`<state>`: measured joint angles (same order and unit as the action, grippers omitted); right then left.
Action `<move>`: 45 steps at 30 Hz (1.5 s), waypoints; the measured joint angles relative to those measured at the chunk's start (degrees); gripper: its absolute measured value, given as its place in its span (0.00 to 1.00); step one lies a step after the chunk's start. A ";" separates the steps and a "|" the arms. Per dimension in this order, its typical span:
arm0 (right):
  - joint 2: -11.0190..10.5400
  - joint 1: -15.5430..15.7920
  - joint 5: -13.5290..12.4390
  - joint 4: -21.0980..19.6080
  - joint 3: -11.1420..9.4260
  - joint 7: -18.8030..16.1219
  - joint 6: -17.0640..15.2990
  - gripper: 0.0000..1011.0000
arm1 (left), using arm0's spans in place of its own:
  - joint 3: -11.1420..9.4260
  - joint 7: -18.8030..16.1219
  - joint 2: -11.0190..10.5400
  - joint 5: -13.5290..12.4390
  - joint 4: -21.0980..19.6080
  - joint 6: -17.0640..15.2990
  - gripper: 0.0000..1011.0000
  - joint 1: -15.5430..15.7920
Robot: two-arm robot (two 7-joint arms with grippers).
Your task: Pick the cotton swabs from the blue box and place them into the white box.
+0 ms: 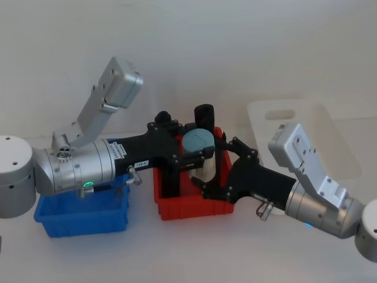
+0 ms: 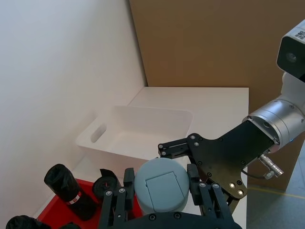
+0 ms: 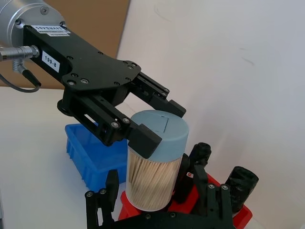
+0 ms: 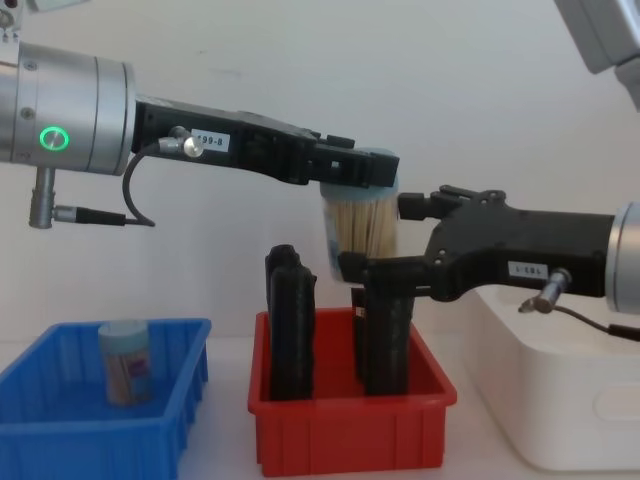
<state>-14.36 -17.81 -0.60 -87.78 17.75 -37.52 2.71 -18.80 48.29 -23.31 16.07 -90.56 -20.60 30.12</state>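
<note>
Lower left: blue box (image 4: pixel 60 430) w/ one jar (image 4: pixel 125 362). Centre, over red box (image 4: pixel 350 430): L claw (image 3: pixel 159 125) clamped on lid of 2nd jar (image 3: pixel 155 167); R claw (image 3: pixel 148 186) spread round its base, not gripping. Handover, I reckon. Next: R shuts, L releases, then white box (image 4: pixel 570 390), lower right.

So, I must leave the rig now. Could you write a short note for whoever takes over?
Left claw: shut on the lid of one cotton swab jar, held above the red box.
Right claw: open, its fingers on either side of that jar's lower part.
Blue box: a second jar stands inside.
White box: no jar seen in it.
Done: one jar is out of the blue box.
To do: pass it over, put it in the white box, then the second jar.
</note>
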 joint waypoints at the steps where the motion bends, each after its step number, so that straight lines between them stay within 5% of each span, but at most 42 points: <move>1: 0.06 -0.12 -0.01 0.18 0.03 -0.08 0.10 0.97 | 0.00 0.00 0.00 0.00 0.00 0.00 0.66 0.00; 14: 0.59 -1.61 -1.18 2.39 0.47 -1.82 1.99 0.66 | 0.01 -0.01 -0.01 0.00 0.00 0.00 0.66 0.00; 18: 0.58 -1.76 -1.47 2.60 0.52 -2.05 2.27 0.65 | 0.02 -0.01 -0.01 0.00 0.00 0.00 0.66 0.00; 30: 0.28 -1.78 -1.91 2.57 0.92 -2.27 2.67 0.65 | 0.00 -0.01 0.00 -0.01 0.00 0.00 0.99 0.00; 45: -1.06 -0.90 -2.54 1.80 0.57 0.12 2.15 0.65 | 0.00 -0.01 0.00 -0.01 0.00 0.00 0.99 0.00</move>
<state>-15.41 -18.70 -3.14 -85.98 18.31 -37.40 4.85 -18.80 48.28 -23.31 16.06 -90.56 -20.60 30.11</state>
